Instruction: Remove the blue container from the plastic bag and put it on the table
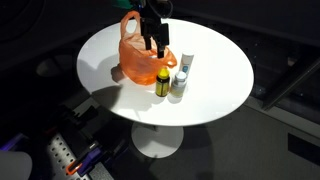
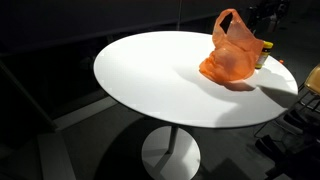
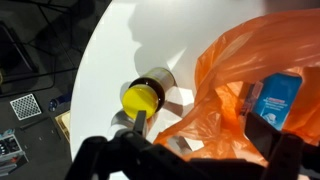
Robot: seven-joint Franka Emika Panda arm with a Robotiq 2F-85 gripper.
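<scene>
The claw (image 1: 156, 43) hangs right over the orange bag (image 1: 138, 60), its dark fingers (image 1: 150, 42) pointing down at the bag's open top, and they stand wide apart with nothing between them. From the wrist view you see it plainly: one finger (image 3: 98, 160) low on one side, its partner far across on the other, and crumpled orange plastic filling the gap. The blue container (image 3: 275, 100) is there inside the bag, showing through the mouth and half wrapped in folds of plastic; it has not come out onto the worktop (image 1: 220, 60). I cannot tell whether a fingertip is touching the plastic or just hovering above it. Just beside the bag stands a small dark bottle (image 1: 163, 80) with a yellow cap, upright, and in the wrist view that yellow cap (image 3: 142, 97) sits bright against the white surface, close to the bag's edge. Next to it is a second, paler bottle (image 1: 180, 77), also upright, the two nearly shoulder to shoulder. In both exterior views the bag slumps on the round white worktop with its handles (image 2: 228, 18) sticking up, and from the far angle a bottle peeks out from behind it, mostly hidden. Down on the floor by the pedestal (image 1: 158, 140) there is nothing.
</scene>
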